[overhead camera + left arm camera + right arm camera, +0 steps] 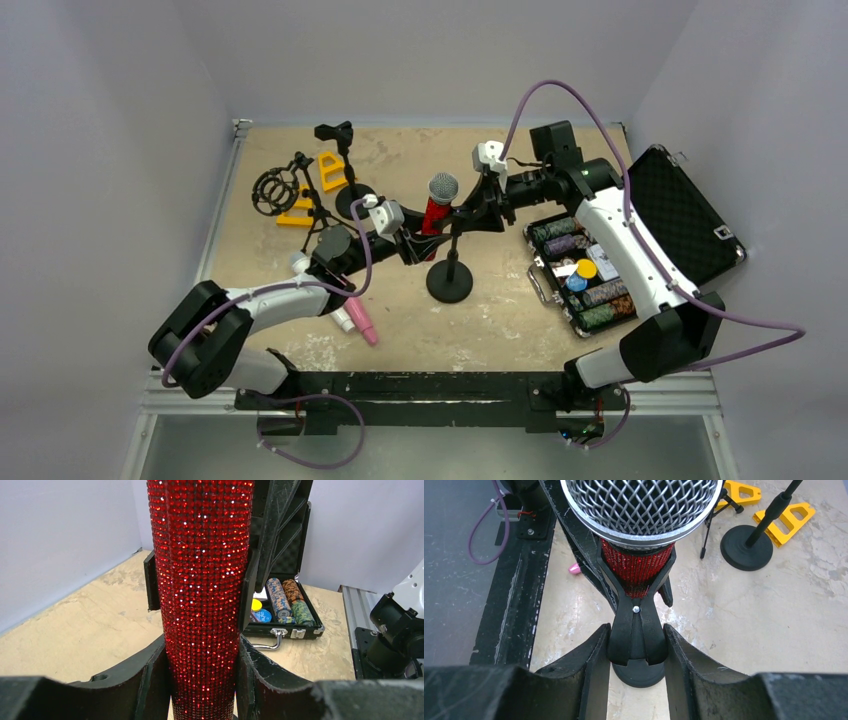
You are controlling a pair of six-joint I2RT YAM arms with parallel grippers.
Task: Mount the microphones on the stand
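At table (500, 330) centre, left pincer (202, 690) grips red microphone (200, 580); right pincer (636, 650) pinches stand clip (636, 625).

The scuffed wooden table (500, 335) carries a round-based stand (449, 283) at centre, a second stand (352, 203) and yellow brackets (332, 170) behind, a pink microphone (361, 326) lying near-left, and an open chip case (585, 275) on the right.

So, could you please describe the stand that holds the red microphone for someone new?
Find the open black case of poker chips at the table's right. Immediately left of it is a round-based black stand. Unlike the bare round-based stand farther back, its clip holds a glittery red microphone.
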